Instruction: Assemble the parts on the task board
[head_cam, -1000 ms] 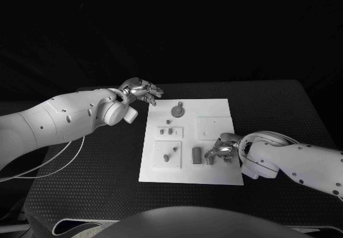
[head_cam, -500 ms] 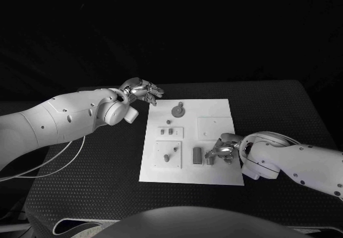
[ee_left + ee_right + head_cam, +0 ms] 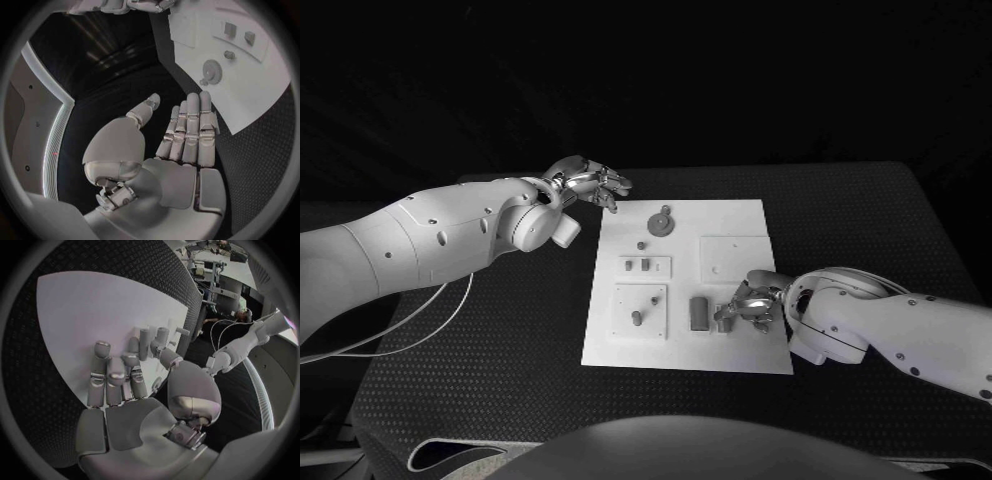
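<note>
I'm holding my right hand part open by a small part (image 3: 728, 312) near the task board's (image 3: 733, 215) right edge, left hand (image 3: 589, 183) hovering released, most parts apparently seated.

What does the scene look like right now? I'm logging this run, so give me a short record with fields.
surface: black table
task board: white task board, middle of table
parts: grey gear-like part at far end; long grey part at near end
left hand: left hand off the board's far left corner, fingers apart, holding nothing
right hand: right hand over the board's near right area, fingertips at small grey parts; grip unclear
</note>
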